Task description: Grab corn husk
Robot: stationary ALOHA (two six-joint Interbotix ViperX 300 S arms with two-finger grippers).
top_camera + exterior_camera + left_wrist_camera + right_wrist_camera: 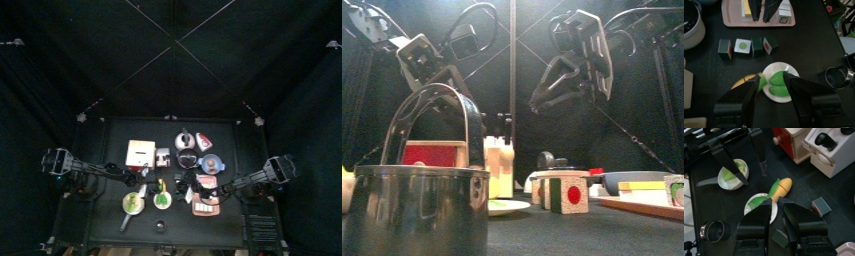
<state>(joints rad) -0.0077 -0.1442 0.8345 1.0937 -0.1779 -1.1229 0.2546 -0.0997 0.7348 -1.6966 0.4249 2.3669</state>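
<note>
The left gripper (776, 95) hangs wide open and empty to the left of the green corn husk (777, 84), which lies on a small white plate (791, 68). This looks like the approach; next it should sink and close. The plate's rim leaves little room. The right gripper (775, 210), apparently narrow and empty, hovers to the right of the corn cob (780, 187).
</note>
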